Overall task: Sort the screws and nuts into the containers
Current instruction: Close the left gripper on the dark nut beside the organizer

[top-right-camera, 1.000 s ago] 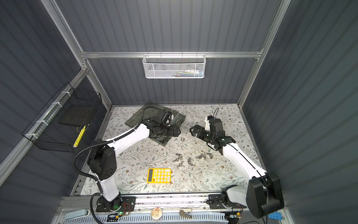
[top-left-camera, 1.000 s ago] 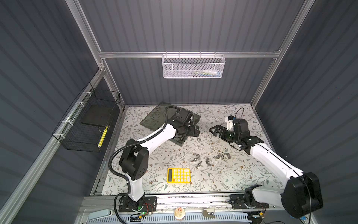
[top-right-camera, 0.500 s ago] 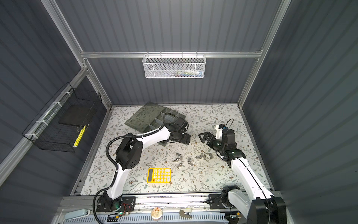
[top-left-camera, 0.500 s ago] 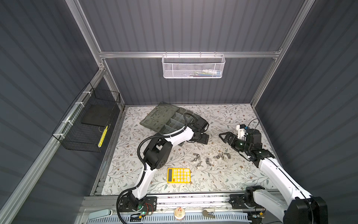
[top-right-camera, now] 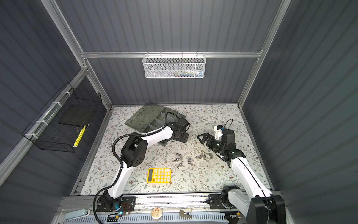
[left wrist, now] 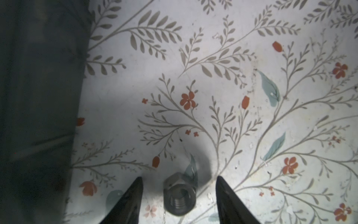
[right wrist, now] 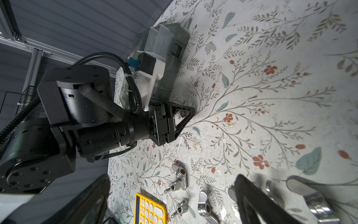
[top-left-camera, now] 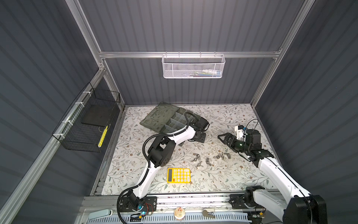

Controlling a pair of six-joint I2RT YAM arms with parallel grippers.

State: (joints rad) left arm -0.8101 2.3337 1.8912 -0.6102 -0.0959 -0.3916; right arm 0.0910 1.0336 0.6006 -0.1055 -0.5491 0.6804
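The floral-patterned counter (top-left-camera: 228, 184) carries an open grey-green organiser box (top-left-camera: 175, 121) at upper centre in both top views. Silver wing nuts (top-left-camera: 207, 160) lie scattered mid-frame, with a yellow calculator (top-left-camera: 178, 175) below them. A lone hex nut (left wrist: 179, 195) rests just beside the box.

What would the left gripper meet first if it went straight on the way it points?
Likely the hex nut lying between its jaws; the left gripper points down at the floral mat, which its tips would touch next.
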